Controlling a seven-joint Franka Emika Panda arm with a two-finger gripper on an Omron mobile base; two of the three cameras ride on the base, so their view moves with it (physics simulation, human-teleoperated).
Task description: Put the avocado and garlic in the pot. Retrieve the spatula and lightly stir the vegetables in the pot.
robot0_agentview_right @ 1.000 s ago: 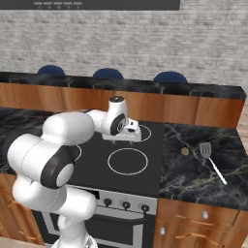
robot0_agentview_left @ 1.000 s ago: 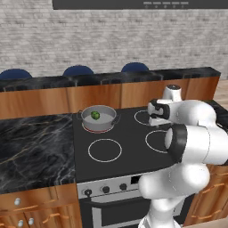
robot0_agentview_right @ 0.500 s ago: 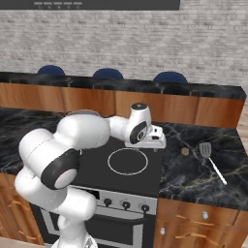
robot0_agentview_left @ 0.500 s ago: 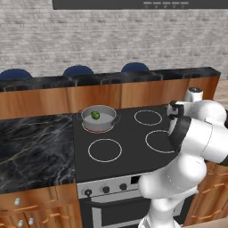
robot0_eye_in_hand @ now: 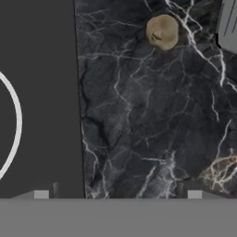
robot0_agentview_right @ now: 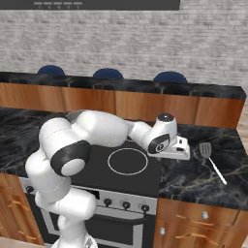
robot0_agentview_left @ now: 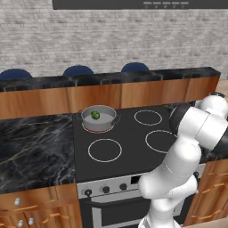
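The grey pot [robot0_agentview_left: 99,119] stands on the back left burner with the green avocado [robot0_agentview_left: 95,115] inside it. My gripper [robot0_agentview_right: 178,152] hangs low over the black marble counter just right of the cooktop, a short way left of the spatula [robot0_agentview_right: 209,156]. In the hand view the gripper [robot0_eye_in_hand: 118,196] is open with nothing between its fingertips [robot0_eye_in_hand: 41,194]. The beige garlic [robot0_eye_in_hand: 162,31] lies on the marble ahead of it, apart from the fingers. A corner of the spatula head [robot0_eye_in_hand: 228,24] shows beside the garlic.
The black cooktop [robot0_agentview_right: 97,160] with white burner rings lies left of my hand, and its edge [robot0_eye_in_hand: 76,92] runs along the marble. A raised wooden ledge with a dark top [robot0_agentview_right: 145,89] backs the counter. Blue stool tops [robot0_agentview_left: 78,70] stand behind it.
The arm has swung right, from above the cooktop's right burners to over the right counter by the garlic and spatula. The jaws stay open. The pot and avocado have not moved.
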